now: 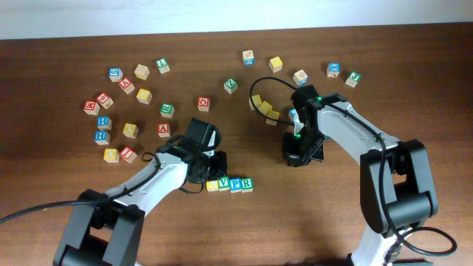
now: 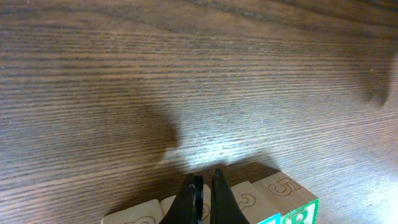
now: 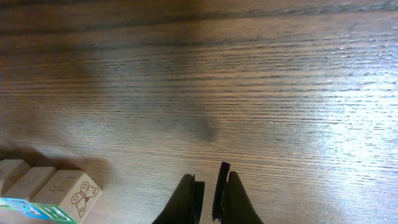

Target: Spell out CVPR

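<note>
Blocks: CVPR cubes (image 1: 230, 185), small wooden squares with painted letters, touching in a row near table's front | left gripper (image 2: 203, 182) clenched, empty, just beside row | right gripper (image 3: 210, 174) clenched, empty | Surface: glossy dark wood-grain table (image 1: 332, 222); other letter cubes (image 1: 144, 96) scattered behind.

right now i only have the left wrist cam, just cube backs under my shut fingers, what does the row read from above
Observer: From overhead the row shows a yellow cube, its letter too small to read, then V, P, R, side by side.
Operator: where's the other arm
Observer: The right gripper is shut and empty, off to the right of the row and apart from it.
Operator: any loose cubes near the row
Observer: None touching it. Three yellow cubes sit clustered farther up the table.
</note>
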Controlling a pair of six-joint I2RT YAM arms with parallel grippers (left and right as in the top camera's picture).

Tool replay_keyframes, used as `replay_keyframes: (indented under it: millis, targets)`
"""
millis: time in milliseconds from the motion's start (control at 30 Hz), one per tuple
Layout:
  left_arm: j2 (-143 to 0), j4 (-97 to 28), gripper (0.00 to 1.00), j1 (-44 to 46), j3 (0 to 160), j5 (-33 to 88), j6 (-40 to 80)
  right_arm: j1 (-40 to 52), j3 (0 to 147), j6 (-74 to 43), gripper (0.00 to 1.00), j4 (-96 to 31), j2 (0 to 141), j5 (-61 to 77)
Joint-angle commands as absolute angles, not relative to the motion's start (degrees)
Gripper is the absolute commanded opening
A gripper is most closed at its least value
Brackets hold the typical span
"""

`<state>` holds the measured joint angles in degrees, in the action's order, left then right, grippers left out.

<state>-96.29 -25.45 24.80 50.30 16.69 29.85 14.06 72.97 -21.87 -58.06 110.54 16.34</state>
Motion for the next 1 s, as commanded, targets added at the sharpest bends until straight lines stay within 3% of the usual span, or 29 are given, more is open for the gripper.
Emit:
replay_keyframes:
  millis: [0, 133, 267, 433, 700, 967]
  targets:
    - [-96.75, -25.39, 0.0, 23.99, 52.53, 17.58, 30.3, 14.22, 73.63, -21.21, 0.05, -58.54, 109.97, 15.86]
    - [-96.73, -32.49, 0.0, 20.78, 59.57, 16.91, 28.16, 18.04, 72.79, -21.47, 0.04, -59.11, 109.97, 15.86]
    - [-96.73, -48.07, 0.0, 16.08, 67.07, 13.15, 26.02, 24.97, 72.16, -24.91, 0.04, -59.07, 109.97, 15.79]
    - [-96.75, -62.74, 0.0, 14.09, 66.17, 9.32, 26.06, 27.49, 72.05, -29.52, 0.04, -59.02, 109.97, 15.92]
    - [-96.79, -50.68, 0.0, 14.63, 53.8, 14.33, 29.3, 31.22, 71.4, -31.86, 0.06, -55.79, 110.04, 17.08]
    - [-96.82, -48.42, 0.0, 15.27, 53.1, 14.15, 29.3, 31.22, 68.03, -32.47, 0.06, -51.53, 110.1, 19.14]
